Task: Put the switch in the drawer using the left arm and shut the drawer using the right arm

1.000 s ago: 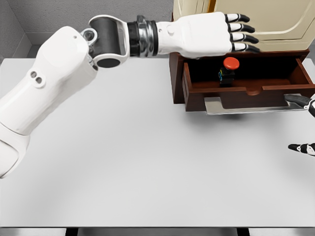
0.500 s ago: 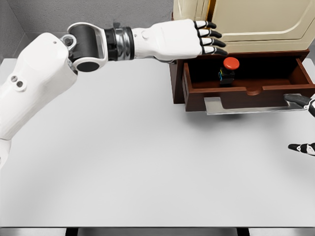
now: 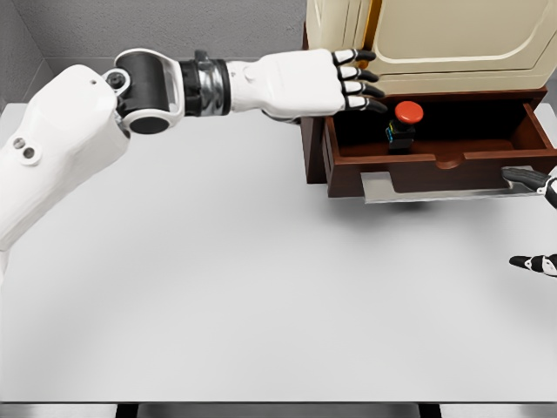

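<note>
1. The switch (image 3: 405,124) stands inside the open drawer (image 3: 435,161).
2. The left hand (image 3: 309,83), fingers straight and empty, hovers just beside the drawer's left edge.
3. The right hand (image 3: 538,261) shows only at the right edge; I cannot tell its finger state.

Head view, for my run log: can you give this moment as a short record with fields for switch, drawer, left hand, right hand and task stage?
switch: red-capped switch standing inside the drawer
drawer: brown drawer pulled open, below the cream cabinet
left hand: left hand open, empty, above the drawer's left end
right hand: right hand only fingertips visible at the right edge
task stage: switch in, drawer not yet closed
</note>
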{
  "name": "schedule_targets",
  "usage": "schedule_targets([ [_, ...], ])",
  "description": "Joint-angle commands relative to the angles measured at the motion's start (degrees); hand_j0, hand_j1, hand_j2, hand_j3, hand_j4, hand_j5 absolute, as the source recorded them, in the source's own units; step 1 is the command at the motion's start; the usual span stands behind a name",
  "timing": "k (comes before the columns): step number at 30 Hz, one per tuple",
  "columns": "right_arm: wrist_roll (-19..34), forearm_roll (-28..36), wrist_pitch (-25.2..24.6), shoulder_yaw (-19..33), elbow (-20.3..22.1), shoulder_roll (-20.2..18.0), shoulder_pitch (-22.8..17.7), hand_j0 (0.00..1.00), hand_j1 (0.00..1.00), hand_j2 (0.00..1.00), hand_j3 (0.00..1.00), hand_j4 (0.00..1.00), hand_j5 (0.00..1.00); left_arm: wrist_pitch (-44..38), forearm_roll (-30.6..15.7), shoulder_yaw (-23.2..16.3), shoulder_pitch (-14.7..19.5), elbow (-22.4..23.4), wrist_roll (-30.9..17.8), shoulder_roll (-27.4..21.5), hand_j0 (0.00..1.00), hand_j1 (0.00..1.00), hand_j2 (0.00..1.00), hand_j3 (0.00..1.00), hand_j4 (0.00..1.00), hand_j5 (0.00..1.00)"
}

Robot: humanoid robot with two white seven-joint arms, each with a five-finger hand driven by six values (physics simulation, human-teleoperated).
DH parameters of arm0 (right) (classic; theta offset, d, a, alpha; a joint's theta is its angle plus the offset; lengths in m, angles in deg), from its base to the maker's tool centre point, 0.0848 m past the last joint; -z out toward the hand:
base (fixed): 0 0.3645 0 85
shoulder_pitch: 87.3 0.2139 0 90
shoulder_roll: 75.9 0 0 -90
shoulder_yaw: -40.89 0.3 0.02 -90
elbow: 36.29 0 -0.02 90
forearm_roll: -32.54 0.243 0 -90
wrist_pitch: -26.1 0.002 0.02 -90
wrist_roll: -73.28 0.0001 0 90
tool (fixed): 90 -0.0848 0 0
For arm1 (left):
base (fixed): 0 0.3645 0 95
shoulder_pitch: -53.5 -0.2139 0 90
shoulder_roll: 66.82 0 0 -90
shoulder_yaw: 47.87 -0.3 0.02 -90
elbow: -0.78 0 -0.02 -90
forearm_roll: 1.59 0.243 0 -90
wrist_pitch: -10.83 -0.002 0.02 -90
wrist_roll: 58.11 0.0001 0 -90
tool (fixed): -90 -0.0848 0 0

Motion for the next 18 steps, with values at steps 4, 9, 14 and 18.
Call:
schedule_targets([
  [4,0.0,0.5,-0.2,0.0,0.0,-0.1,-0.1,1.00,1.00,1.00,1.00,1.00,1.00,-0.2,0.0,-0.4,0.0,-0.3,0.1,-0.7,1.00,1.00,1.00,1.00,1.00,1.00],
  [9,0.0,0.5,-0.2,0.0,0.0,-0.1,-0.1,1.00,1.00,1.00,1.00,1.00,1.00,-0.2,0.3,-3.8,0.4,2.7,-0.1,2.6,1.00,1.00,1.00,1.00,1.00,1.00],
  [14,0.0,0.5,-0.2,0.0,0.0,-0.1,-0.1,1.00,1.00,1.00,1.00,1.00,1.00,-0.2,0.1,-3.8,0.3,1.0,-0.2,2.7,0.80,0.80,0.80,0.80,0.80,0.80],
  [18,0.0,0.5,-0.2,0.1,0.0,-0.1,-0.1,1.00,1.00,1.00,1.00,1.00,1.00,-0.2,0.0,-3.7,0.4,0.9,-0.2,2.4,0.77,0.77,0.77,0.77,0.77,0.77],
])
